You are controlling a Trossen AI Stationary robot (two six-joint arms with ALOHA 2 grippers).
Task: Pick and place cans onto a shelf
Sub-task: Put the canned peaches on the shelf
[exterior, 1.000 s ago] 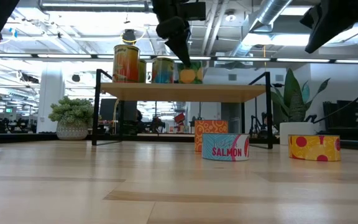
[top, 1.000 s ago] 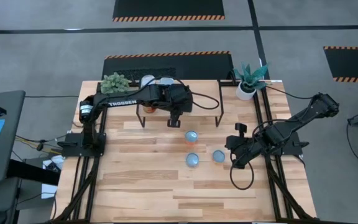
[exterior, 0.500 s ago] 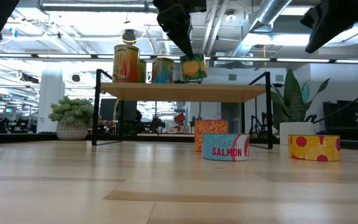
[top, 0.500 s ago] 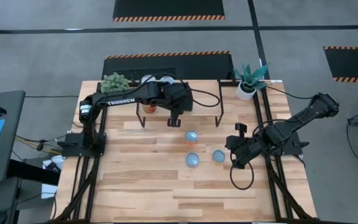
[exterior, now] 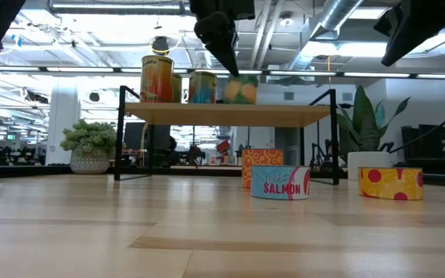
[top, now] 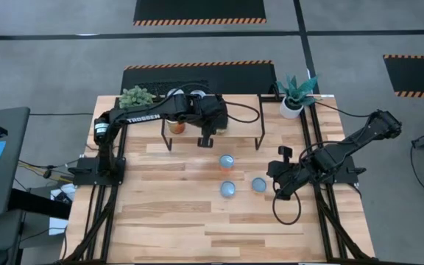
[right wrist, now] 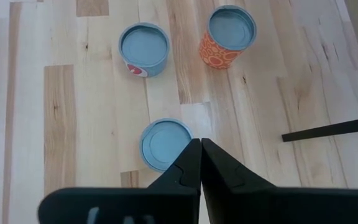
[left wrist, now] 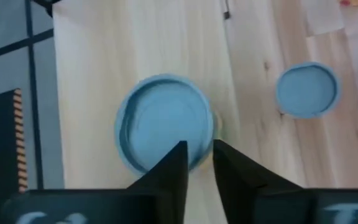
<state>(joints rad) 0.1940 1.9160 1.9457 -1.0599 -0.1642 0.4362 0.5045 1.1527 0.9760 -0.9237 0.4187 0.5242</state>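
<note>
The shelf (top: 234, 121) is a light-wood board on black legs at the table's far side. My left gripper (top: 206, 137) is over it, opening on a can with a pale blue top (left wrist: 163, 121) and a green and yellow label (exterior: 241, 89). Other cans (exterior: 157, 79) (exterior: 202, 86) stand on the board. Three cans stand on the table: an orange one (top: 227, 161), a blue one (top: 228, 189) and a third (top: 259, 184). My right gripper (top: 278, 191) is shut and empty, just right of the third can (right wrist: 165, 144). My left gripper is letting go of the can's top rim (left wrist: 205, 138) at one side, one finger (left wrist: 174, 167) over the lid and the other (left wrist: 232, 169) outside the wall. The fingers slant down from above (exterior: 224, 48). The can stands upright with its bottom at the shelf board.
A green plant (top: 137, 97) stands at the far left corner and a plant in a white pot (top: 293, 103) at the far right. The shelf's black legs (top: 260, 136) stand near the orange can. The near half of the table (top: 197, 228) is bare wood.
My left gripper has started to open on the green and yellow can. Half a second ago the can hung tilted, clear above the shelf board. It is now lower and upright on the board.
</note>
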